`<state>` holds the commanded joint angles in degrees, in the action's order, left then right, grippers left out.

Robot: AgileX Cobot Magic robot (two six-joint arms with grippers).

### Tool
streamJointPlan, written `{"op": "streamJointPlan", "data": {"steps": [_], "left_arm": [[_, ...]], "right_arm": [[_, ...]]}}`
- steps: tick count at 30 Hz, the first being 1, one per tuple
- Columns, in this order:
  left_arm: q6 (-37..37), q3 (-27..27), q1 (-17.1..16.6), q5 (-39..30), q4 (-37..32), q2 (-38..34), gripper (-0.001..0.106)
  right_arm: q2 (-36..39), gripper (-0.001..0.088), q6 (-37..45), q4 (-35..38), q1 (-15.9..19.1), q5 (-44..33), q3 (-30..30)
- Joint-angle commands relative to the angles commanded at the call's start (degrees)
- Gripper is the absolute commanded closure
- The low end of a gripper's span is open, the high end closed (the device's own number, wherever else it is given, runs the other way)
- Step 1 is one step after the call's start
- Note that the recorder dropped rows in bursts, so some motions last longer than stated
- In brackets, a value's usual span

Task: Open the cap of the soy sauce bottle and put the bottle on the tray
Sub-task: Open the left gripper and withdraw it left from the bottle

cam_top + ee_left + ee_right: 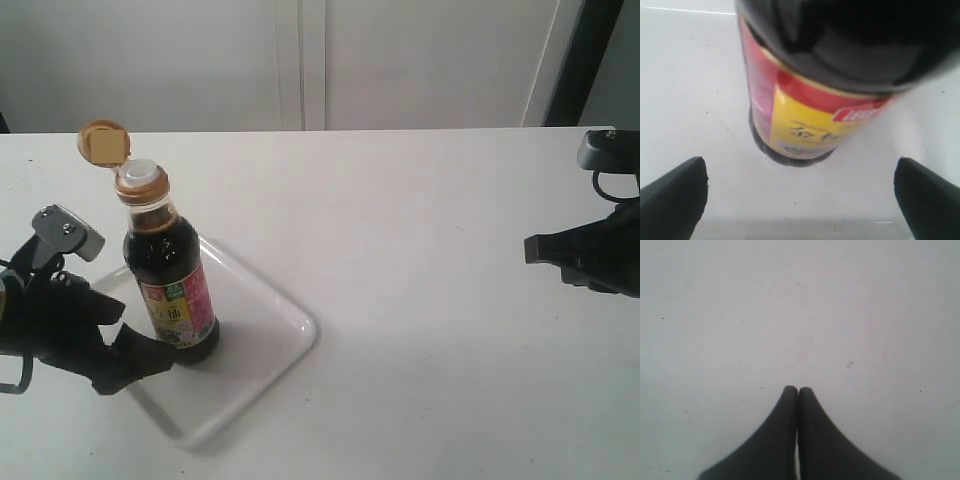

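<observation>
The soy sauce bottle [170,280] stands upright on the white tray [275,335], its dark liquid and pink, yellow and green label facing me. Its amber cap [104,143] is flipped open, hanging back off the white spout [141,175]. My left gripper [135,340] is open just left of the bottle's base, apart from it. In the left wrist view the bottle [805,115] stands beyond the spread fingers [675,195], with bare tray [715,125] between. My right gripper [530,248] is shut over bare table, holding nothing; its closed tips [798,390] show in the right wrist view.
The white table [430,300] runs from the tray to the right arm. A white wall [300,60] rises behind the table's far edge. A dark post [580,50] stands at the back right.
</observation>
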<state>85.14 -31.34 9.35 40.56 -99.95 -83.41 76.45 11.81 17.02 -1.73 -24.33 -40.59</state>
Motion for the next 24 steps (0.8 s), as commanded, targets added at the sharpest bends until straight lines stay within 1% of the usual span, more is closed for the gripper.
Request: {"op": "streamJointPlan", "data": {"steps": [3,7,14,21,24], "left_arm": [[0.35,0.0,0.0,-0.33,0.0,2.36,0.0],[4.08,0.0,-0.09,-3.2,0.0,5.39,0.0],[5.1,0.0,-0.09,-4.83,0.0,9.54,0.0],[6.39,0.0,-0.09,-3.44,0.0,12.2,0.0],[6.39,0.0,-0.09,-3.77,0.0,13.17,0.003]], "right_arm": [[0.0,0.0868,0.0,0.0,0.0,-0.13,0.0],[0.0,0.0868,0.0,0.0,0.0,-0.26,0.0],[0.0,0.0868,0.0,0.0,0.0,-0.82,0.0],[0.0,0.0868,0.0,0.0,0.0,-0.82,0.0],[0.0,0.0868,0.0,0.0,0.0,-1.21,0.0]]}}
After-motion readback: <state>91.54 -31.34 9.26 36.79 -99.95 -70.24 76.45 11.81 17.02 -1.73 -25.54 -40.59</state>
